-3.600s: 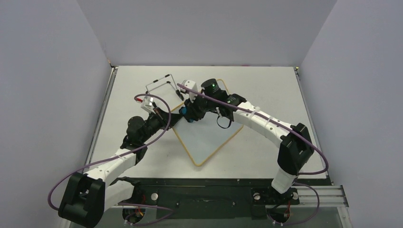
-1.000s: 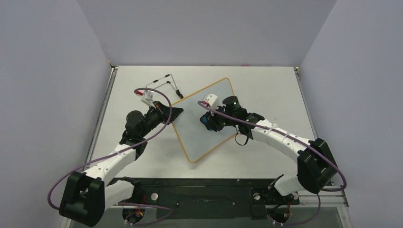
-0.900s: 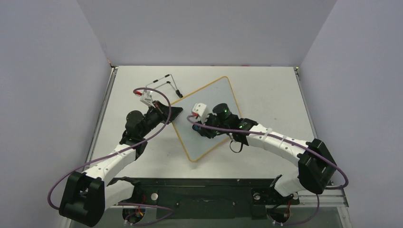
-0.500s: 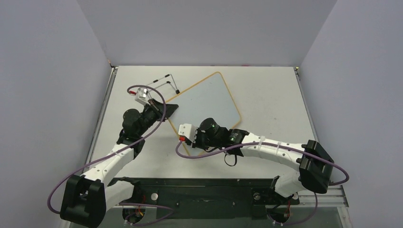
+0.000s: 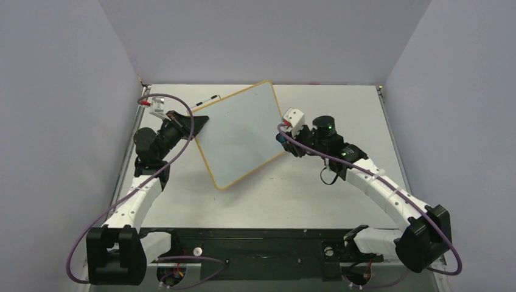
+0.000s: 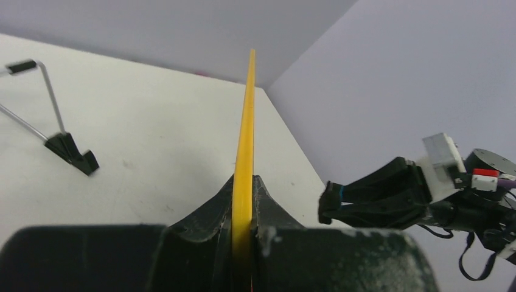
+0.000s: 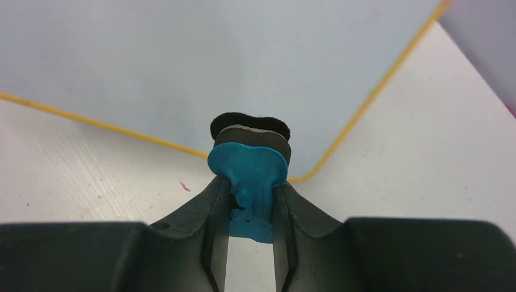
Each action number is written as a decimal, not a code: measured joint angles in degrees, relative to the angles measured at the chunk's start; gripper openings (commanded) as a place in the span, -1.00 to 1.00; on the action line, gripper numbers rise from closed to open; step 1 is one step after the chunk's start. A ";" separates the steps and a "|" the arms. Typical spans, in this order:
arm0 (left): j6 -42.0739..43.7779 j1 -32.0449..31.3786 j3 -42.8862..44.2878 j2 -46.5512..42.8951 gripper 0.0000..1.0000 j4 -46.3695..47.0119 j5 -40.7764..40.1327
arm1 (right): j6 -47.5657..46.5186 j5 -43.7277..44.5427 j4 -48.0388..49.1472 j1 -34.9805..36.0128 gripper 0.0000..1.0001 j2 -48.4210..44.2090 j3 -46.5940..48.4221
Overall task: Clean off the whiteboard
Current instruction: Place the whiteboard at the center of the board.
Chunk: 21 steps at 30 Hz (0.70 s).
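The whiteboard [image 5: 238,135], glossy white with a thin yellow frame, is held up at an angle above the table, and its face shows no writing. My left gripper [image 5: 198,123] is shut on the board's left edge. In the left wrist view that edge [image 6: 246,134] runs as a yellow line between the jaws of the left gripper [image 6: 243,182]. My right gripper [image 5: 282,139] is shut on a blue eraser [image 7: 249,165] with a black felt face. It sits just off the board's right corner [image 7: 304,176], with the whiteboard face [image 7: 213,67] beyond it.
A thin silver wire stand [image 6: 64,146] sits on the table at the back left, mostly behind the board in the top view [image 5: 205,101]. A tiny red mark [image 7: 182,185] is on the table near the eraser. Grey walls enclose the table on three sides.
The left gripper has carried the whiteboard toward the back left. The right gripper with the eraser has swept from the board's near-left corner across to just off its right corner.
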 measured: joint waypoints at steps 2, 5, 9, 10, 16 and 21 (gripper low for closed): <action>0.11 3.61 2.38 2.56 -1.00 2.12 2.43 | 1.36 -3.45 0.50 -3.63 -1.00 -2.82 0.17; 0.33 8.22 7.58 8.90 -1.00 5.77 6.58 | 3.82 -7.08 1.09 -9.16 -1.00 -3.96 0.28; -1.38 13.05 16.39 20.68 -1.00 14.12 11.74 | 6.23 -9.49 1.07 -12.07 -1.00 -3.82 -0.09; -2.43 13.94 18.14 23.37 -1.00 16.52 12.55 | 6.60 -10.12 1.11 -12.04 -1.00 -3.85 -0.20; -6.05 17.70 29.11 35.71 -1.00 22.88 15.17 | 7.69 -11.87 1.27 -11.98 -1.00 -3.82 -0.63; -3.56 18.78 38.58 42.10 -1.00 22.14 17.22 | 7.72 -11.98 1.29 -11.98 -1.00 -3.82 -0.81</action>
